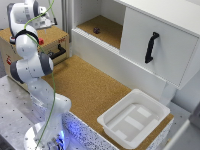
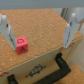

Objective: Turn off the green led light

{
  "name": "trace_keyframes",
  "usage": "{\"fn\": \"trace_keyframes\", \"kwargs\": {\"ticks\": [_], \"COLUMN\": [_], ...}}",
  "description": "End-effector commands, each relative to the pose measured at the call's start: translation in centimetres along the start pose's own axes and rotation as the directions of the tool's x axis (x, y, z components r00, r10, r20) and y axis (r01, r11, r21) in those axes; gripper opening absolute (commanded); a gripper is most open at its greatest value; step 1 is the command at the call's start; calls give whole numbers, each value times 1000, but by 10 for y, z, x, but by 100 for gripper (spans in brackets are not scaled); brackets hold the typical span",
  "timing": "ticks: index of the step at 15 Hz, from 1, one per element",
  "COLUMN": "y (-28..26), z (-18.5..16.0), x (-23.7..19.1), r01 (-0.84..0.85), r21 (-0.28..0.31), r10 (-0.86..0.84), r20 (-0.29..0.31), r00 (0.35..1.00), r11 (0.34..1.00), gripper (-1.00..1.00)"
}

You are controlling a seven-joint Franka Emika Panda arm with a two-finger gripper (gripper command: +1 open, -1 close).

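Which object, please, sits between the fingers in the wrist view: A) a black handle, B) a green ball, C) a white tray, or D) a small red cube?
D: a small red cube rests on the cork surface between the spread fingers.

A red cube (image 2: 21, 46) sits on cork between the spread end effector (image 2: 40, 29) fingers.

Both feeds soft and low-res from my station; edges smear, fine detail lost. Exterior view evenly bright, daylight-like. White cabinet door (image 1: 156, 46) near blown out, black handle (image 1: 151, 47) crisp by contrast. Shallow shadow inside white bin (image 1: 134, 119). Blue glow at arm base (image 1: 49, 136). Wrist view warmer, blurrier. Gripper fingers (image 2: 73, 27) out of focus, red cube (image 2: 21, 45) fuzzy-edged, cork (image 2: 40, 25) grain mushy.
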State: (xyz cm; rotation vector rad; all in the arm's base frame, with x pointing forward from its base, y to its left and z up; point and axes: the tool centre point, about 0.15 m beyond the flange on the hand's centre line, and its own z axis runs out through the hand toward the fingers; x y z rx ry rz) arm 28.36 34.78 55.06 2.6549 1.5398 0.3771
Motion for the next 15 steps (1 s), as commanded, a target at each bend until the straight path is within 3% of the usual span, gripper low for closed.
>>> {"fn": "trace_keyframes", "kwargs": {"ticks": [1, 4, 8, 13, 15], "y": [60, 77, 70, 42, 36], "z": [20, 35, 56, 85, 96], "x": [-44, -41, -9, 19, 14], "r01": [38, 25, 123, 303, 400], "r21": [-15, 5, 113, 91, 109], "r10": [-39, -25, -117, -303, -400], "r20": [-96, -63, -56, -8, -25], "r00": [995, 998, 992, 953, 916], "r11": [999, 1000, 986, 949, 910], "gripper": [100, 100, 100, 100, 100]}}
